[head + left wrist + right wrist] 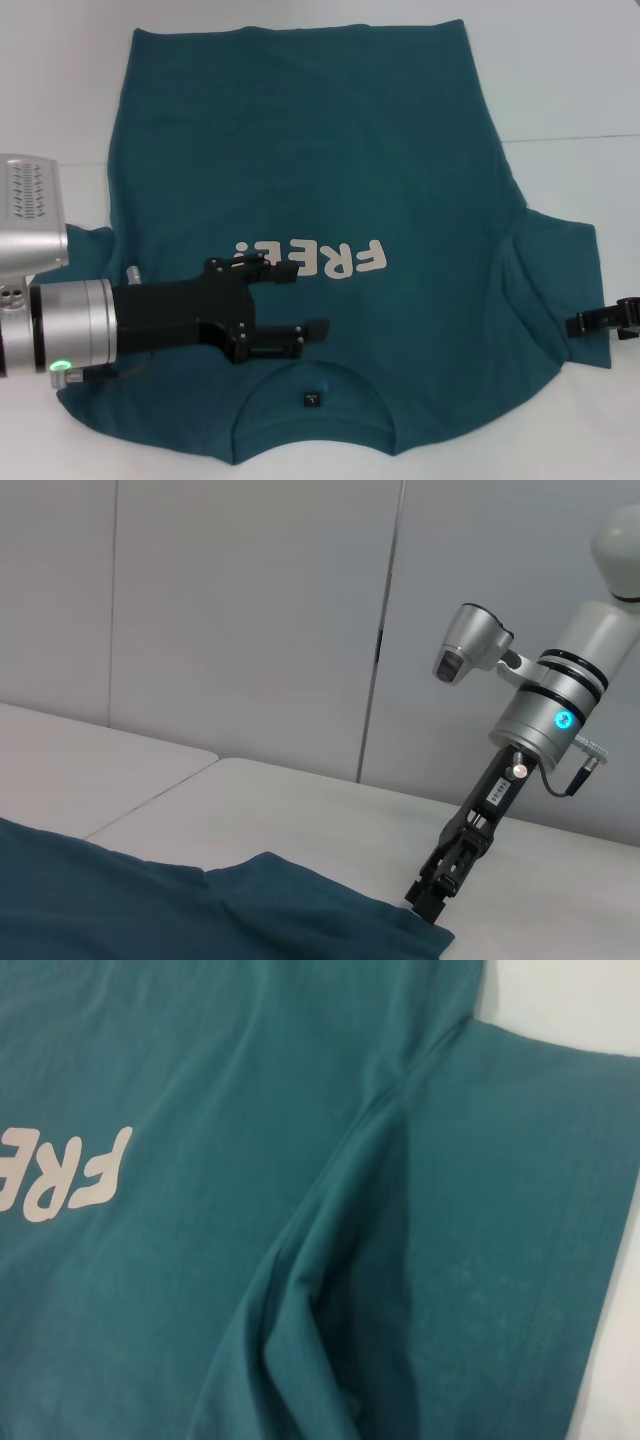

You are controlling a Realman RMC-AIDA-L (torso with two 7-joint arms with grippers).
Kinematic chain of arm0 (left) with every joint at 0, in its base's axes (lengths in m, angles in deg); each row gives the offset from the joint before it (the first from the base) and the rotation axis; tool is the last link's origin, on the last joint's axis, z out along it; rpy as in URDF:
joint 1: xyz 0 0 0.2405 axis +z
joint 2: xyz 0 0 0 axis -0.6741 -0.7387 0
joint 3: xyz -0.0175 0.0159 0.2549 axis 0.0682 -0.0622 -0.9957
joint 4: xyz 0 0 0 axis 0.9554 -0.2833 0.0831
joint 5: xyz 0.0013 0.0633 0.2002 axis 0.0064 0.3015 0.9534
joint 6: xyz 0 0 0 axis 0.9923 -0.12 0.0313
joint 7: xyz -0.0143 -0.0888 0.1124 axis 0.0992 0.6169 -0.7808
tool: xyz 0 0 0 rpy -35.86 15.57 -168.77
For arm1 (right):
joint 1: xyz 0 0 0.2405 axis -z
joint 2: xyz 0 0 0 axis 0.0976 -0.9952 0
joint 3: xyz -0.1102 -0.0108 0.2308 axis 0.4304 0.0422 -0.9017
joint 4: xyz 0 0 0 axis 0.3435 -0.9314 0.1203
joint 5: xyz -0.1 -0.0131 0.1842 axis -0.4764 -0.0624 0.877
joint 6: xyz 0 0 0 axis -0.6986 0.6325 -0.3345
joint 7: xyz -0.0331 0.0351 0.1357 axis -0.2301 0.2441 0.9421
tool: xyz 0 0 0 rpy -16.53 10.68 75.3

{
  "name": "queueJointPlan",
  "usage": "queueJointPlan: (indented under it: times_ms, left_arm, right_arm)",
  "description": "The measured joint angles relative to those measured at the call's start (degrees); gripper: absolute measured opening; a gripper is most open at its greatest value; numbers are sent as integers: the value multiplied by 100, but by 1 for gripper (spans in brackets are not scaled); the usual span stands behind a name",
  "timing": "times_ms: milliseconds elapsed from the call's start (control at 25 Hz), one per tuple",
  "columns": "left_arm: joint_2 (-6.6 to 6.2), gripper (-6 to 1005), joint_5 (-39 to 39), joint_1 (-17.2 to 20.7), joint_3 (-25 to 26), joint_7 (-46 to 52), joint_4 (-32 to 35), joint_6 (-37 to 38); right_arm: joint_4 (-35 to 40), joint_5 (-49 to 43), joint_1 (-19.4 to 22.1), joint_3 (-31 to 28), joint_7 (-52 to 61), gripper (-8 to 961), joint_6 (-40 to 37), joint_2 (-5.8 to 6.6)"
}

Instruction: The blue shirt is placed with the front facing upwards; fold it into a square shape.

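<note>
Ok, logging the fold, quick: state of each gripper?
Left gripper: open, over the blue shirt.
Right gripper: at the sleeve edge, open or closed cannot be told.

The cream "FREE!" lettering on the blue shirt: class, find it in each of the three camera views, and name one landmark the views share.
Head view: the cream lettering runs across the middle of the blue shirt, partly behind the left hand.
Left wrist view: not in it; only plain teal cloth and the right hand at the sleeve edge.
Right wrist view: part of it at the picture's left edge.
Shared landmark: the shirt's right sleeve.
</note>
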Motion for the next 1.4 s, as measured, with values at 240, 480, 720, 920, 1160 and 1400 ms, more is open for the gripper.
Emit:
queueJointPlan:
  times_ms: [240, 480, 720, 920, 1160, 1400]
  left_arm:
    - [0, 846, 0, -8, 0, 0, 0, 0]
    - [-1, 846, 0, -9, 0, 0, 0, 0]
    - [-9, 847, 0, -9, 0, 0, 0, 0]
    - [-17, 847, 0, -9, 0, 1, 0, 0]
    - [-18, 847, 0, -9, 0, -4, 0, -13]
    - [-18, 847, 0, 4, 0, -31, 0, -40]
  right_arm:
    - [-174, 12, -20, -10, -54, 941, 116, -12]
    - [-303, 72, -55, -13, -126, 941, 257, -16]
    - [-466, 309, -58, -9, -190, 942, 401, -17]
    - [-563, 369, -92, -8, -246, 942, 478, -18]
    - [-628, 410, -138, -7, -293, 942, 554, -32]
    - [-779, 553, -214, -6, -367, 942, 663, -22]
